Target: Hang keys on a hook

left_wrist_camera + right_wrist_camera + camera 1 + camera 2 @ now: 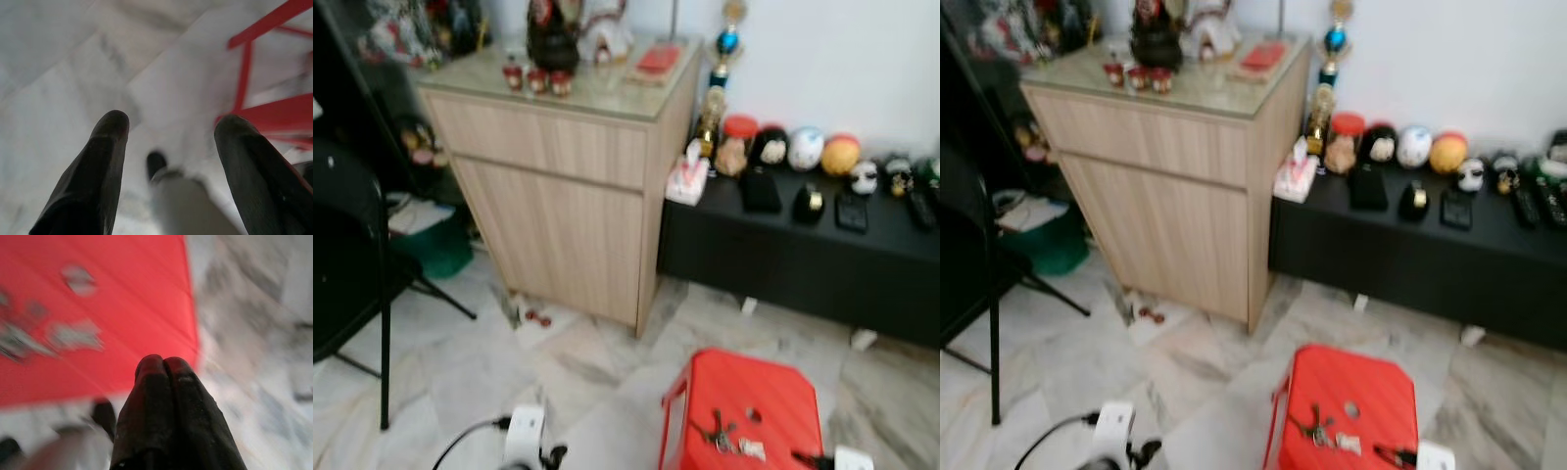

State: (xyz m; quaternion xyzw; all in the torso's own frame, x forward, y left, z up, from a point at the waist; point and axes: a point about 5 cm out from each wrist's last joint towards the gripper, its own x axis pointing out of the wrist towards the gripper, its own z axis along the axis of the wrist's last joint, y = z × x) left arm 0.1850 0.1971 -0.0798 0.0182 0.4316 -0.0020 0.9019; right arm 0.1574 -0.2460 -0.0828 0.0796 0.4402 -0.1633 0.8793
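keys (722, 432) on red stool (773, 392) | left jaws apart | right jaws closed, empty

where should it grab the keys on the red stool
Best from straight above. The keys lie flat in a loose bunch on the red stool, near its front edge, so a side approach would only scrape the seat. Pinch the middle of the bunch, where the pieces meet; finer detail is too blurred to tell. The right gripper, fingers together, is nearest and must open first.
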